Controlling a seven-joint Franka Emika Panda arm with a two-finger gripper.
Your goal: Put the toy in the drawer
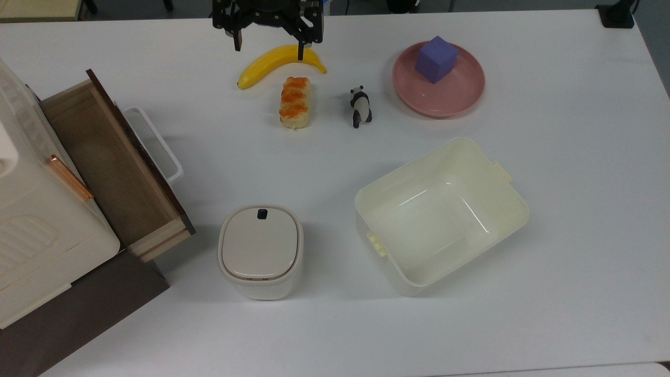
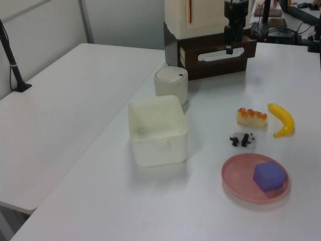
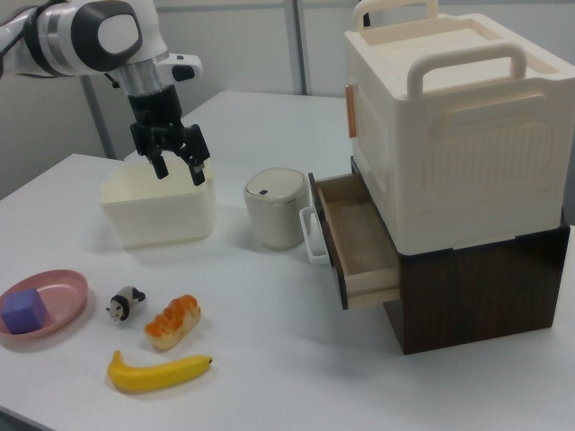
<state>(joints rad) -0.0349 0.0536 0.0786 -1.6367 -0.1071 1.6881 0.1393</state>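
White tabletop (image 1: 549, 272) carries everything. Nothing is done yet: the toy (image 1: 360, 107) stands beside the bread (image 1: 294, 102), the drawer (image 1: 112, 165) is open and empty, and the gripper (image 1: 268, 48) hovers with fingers open, holding nothing.

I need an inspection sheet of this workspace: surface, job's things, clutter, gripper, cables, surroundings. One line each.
Surface: white table, clean.
Job's things: small black-and-white panda toy on the table between bread and plate; wooden drawer with white loop handle pulled open, inside bare.
Clutter: yellow banana, orange-glazed bread piece, purple cube on pink plate, cream plastic bin, lidded white container.
Gripper: black two-finger gripper open, above the banana, holding nothing.
Cables: nothing seen on the table.
Surroundings: cream handled box atop the drawer cabinet.
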